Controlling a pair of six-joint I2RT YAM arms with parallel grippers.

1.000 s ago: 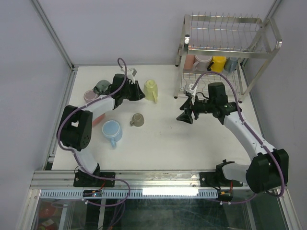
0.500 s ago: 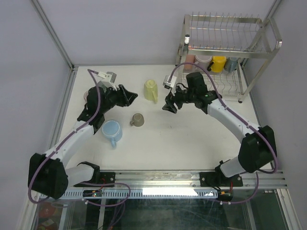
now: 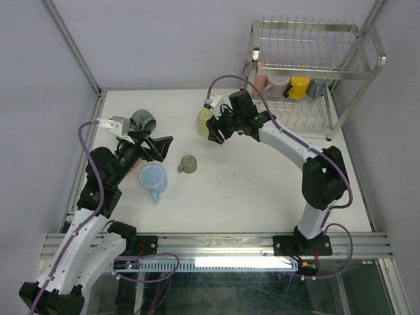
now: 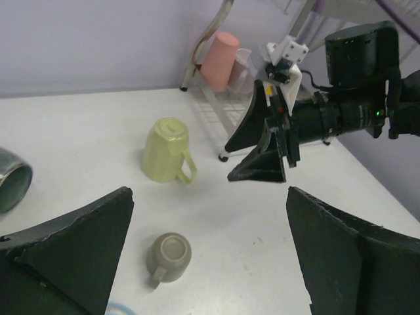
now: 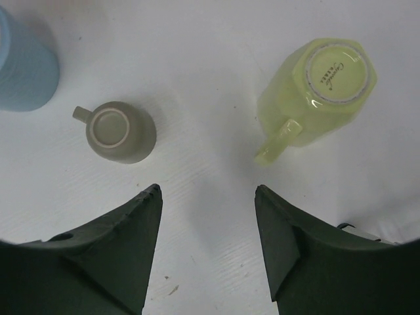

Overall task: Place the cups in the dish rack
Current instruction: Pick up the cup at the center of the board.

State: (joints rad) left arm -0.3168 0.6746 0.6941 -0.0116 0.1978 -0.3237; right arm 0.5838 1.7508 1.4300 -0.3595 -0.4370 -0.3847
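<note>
Rack [image 3: 308, 46], lower shelf: about four cups [image 3: 298, 86] loaded. Table [image 3: 249, 190]: you still have the yellow-green mug [image 3: 205, 121], taupe cup [image 3: 188, 164], blue mug [image 3: 153, 178] and dark mug [image 3: 141, 120] to load. Left gripper [image 3: 164, 147], right gripper [image 3: 216, 130]: both spread, empty.

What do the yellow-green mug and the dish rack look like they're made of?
Yellow-green mug: probably ceramic, glossy glaze; a printed maker's stamp shows on its upturned base. Dish rack: metal wire, likely chromed; it gleams with bright reflections.

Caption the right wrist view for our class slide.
Open right claw faces upside-down yellow-green mug and taupe cup; light blue cup at left edge.
</note>
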